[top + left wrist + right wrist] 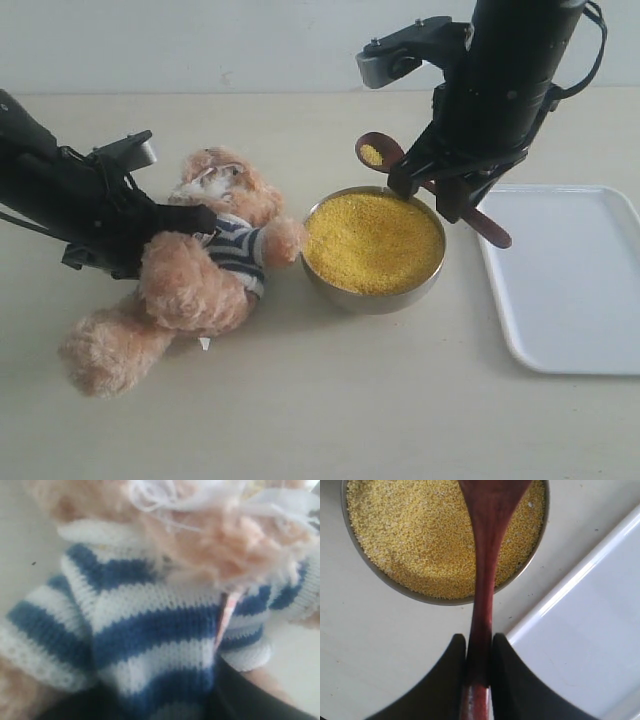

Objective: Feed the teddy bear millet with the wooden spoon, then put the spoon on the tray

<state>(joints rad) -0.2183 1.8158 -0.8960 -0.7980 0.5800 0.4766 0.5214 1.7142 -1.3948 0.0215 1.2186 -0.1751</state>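
- The right gripper (479, 641) is closed tight on the handle of the wooden spoon (484, 575).
- Ahead of its fingers, the spoon head reaches over the millet (372, 242) in the steel bowl (375, 300).
- The tray (580, 290) lies just beside this gripper.
- The left gripper (190, 218) is against the striped shirt of the teddy bear (190, 280). Whether it squeezes the bear, I cannot tell.

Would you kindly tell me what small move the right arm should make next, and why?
Probably carry the wooden spoon level toward the face of the teddy bear. The right gripper is shut on its handle, a little millet sits in the spoon above the steel bowl's far rim, and the bear lies beside that bowl, with the left gripper at its shirt.
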